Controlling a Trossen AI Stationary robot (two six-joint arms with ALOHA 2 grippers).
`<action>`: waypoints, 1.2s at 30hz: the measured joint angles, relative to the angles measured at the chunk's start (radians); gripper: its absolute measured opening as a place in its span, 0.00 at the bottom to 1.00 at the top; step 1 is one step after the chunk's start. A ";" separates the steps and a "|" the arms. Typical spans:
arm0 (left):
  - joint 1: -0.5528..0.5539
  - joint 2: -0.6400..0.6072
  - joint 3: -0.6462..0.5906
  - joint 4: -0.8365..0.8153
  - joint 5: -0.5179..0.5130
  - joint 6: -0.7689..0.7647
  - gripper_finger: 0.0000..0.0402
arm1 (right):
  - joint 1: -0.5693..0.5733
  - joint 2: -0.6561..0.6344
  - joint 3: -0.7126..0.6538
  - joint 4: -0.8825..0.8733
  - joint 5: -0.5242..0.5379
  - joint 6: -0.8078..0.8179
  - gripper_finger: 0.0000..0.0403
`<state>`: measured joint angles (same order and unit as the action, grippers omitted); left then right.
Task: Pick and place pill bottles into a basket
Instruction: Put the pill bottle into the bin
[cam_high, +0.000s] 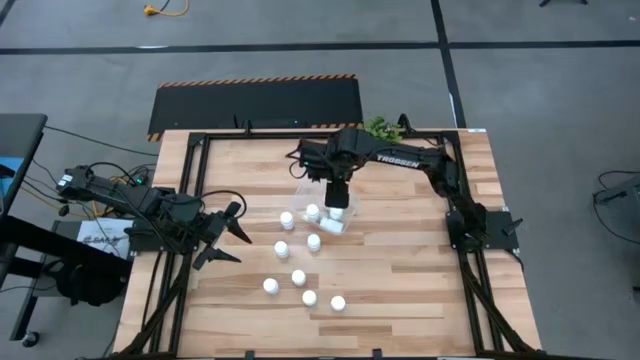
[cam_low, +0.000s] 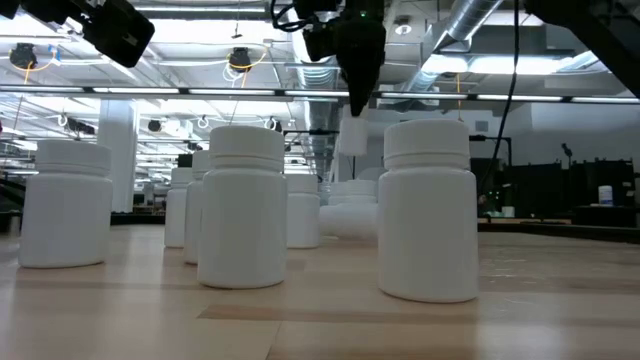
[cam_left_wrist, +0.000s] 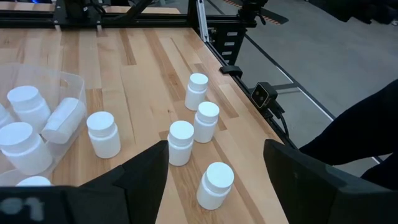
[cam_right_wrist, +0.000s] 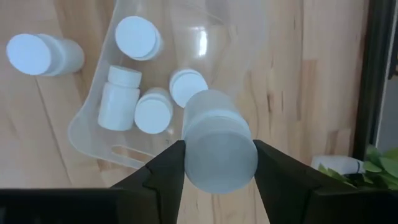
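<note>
The clear basket (cam_high: 305, 188) stands at the table's middle far part, and several white pill bottles (cam_right_wrist: 119, 98) lie and stand inside it. My right gripper (cam_high: 338, 196) hangs over the basket (cam_right_wrist: 81, 134), pointing down and shut on one pill bottle (cam_right_wrist: 219, 155). Several more bottles (cam_high: 298, 277) stand upright on the wood nearer the front edge, and show large in the low view (cam_low: 430, 210). My left gripper (cam_high: 226, 236) waits open at the table's left side, aimed at the loose bottles (cam_left_wrist: 181, 142) and touching nothing. My right gripper pinches the bottle's round sides (cam_right_wrist: 186, 155) between its two fingers, coming from above and pointing down. The bottle is lifted clear, upright below the fingers, over the basket's edge. Its held end faces the wrist camera, so how far back it reaches cannot be told.
A small green plant (cam_high: 382, 128) sits at the far edge by the right arm. Black frame rails (cam_high: 190, 200) run along the table's left and right sides. Bare wood lies to the right of the loose bottles (cam_high: 420, 270).
</note>
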<state>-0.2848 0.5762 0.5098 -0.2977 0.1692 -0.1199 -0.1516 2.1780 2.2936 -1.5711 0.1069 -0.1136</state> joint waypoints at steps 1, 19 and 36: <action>0.000 0.000 0.000 0.000 0.000 0.000 0.63 | 0.004 0.000 0.000 0.000 0.000 0.000 0.42; 0.000 0.000 0.000 0.000 0.000 -0.009 0.63 | 0.076 -0.035 -0.014 0.001 -0.006 0.031 0.38; 0.000 0.000 0.000 0.000 -0.010 -0.015 0.63 | 0.070 -0.095 -0.042 0.000 -0.001 0.046 0.38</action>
<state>-0.2848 0.5758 0.5098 -0.2977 0.1589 -0.1352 -0.0818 2.0827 2.2517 -1.5707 0.1059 -0.0677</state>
